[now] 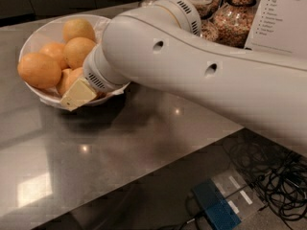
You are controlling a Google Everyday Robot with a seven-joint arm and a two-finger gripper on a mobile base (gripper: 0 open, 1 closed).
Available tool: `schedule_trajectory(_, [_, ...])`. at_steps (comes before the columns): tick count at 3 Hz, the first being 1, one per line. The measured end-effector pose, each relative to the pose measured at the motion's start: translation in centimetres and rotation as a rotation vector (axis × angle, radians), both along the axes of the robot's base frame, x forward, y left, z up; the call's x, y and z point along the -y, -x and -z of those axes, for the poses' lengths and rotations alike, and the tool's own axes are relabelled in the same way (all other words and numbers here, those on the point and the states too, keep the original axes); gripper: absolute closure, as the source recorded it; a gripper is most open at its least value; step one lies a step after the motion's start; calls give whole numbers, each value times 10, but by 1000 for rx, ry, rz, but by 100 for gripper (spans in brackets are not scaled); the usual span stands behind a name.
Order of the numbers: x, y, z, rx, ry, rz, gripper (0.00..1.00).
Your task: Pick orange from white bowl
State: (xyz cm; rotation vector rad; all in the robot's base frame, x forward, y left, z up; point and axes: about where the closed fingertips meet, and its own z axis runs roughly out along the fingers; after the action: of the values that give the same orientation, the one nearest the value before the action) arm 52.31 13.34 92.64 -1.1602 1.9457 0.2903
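Although set low at the near rim of the white bowl [36,40], against the closest orange [71,78] of roughly 6 heaped inside, the pincer [76,93] can't be read as either apart or clamped. Likely firm and fairly heavy, with dimpled, grippy skin, yet round and prone to rolling among neighbours. Best taken squarely across the widest middle, squeezing gently to avoid bruising or nudging others over onto the tabletop [120,147].

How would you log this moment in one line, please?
gripper: at white bowl front rim | oranges: piled in bowl | grasp: unclear
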Motion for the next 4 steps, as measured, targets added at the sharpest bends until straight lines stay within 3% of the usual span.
schedule_trajectory(1, [4,-6,5,-3,6,21,10])
schedule_trajectory(3, [4,-16,9,-7,-2,44,48])
schedule_trajectory(4, [5,-14,9,-7,-2,44,48])
